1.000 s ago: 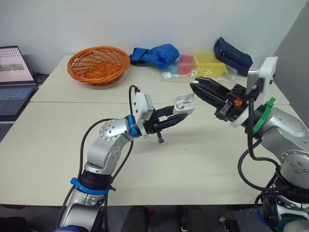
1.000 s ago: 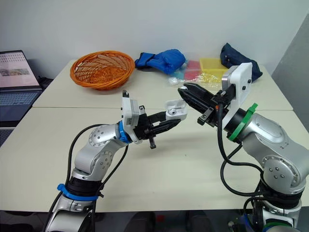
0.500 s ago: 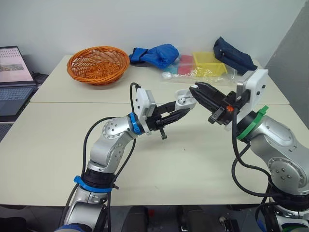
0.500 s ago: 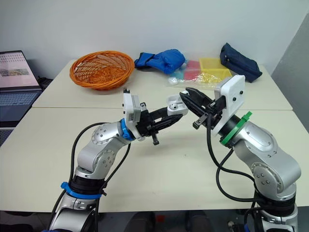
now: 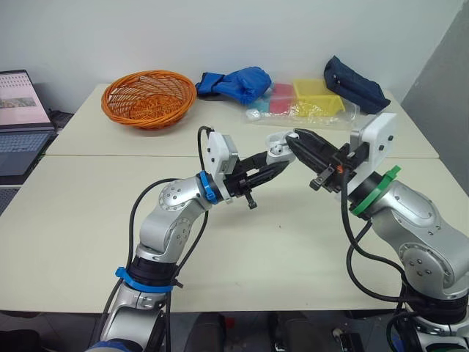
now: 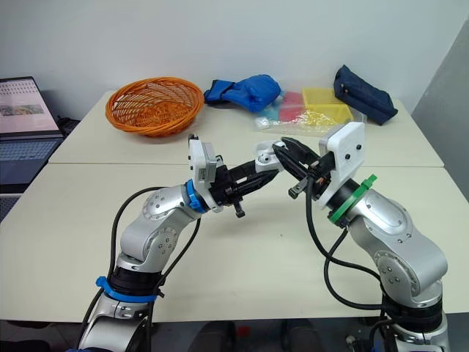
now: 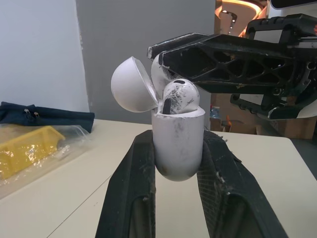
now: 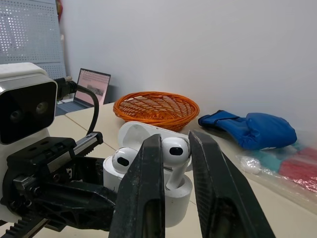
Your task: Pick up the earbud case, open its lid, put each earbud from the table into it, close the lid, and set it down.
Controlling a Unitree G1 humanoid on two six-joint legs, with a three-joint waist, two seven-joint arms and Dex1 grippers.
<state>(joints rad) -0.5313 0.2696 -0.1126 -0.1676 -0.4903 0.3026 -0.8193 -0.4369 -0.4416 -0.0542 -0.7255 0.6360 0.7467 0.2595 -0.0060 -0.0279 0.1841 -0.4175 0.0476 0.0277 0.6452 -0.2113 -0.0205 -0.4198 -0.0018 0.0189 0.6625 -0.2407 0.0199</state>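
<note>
Two earbuds show at the open earbud case [image 8: 173,199]: one earbud [image 8: 123,159] sits in its well just beside the right claw [image 5: 295,139], and the other earbud [image 8: 175,150] is pinched between that claw's fingers, stem down inside the case. The left claw [image 5: 275,165] is clamped on the case's body from both sides, holding it upright above the desk [image 5: 293,242], with the lid [image 7: 131,84] tipped back on the side away from the right claw.
</note>
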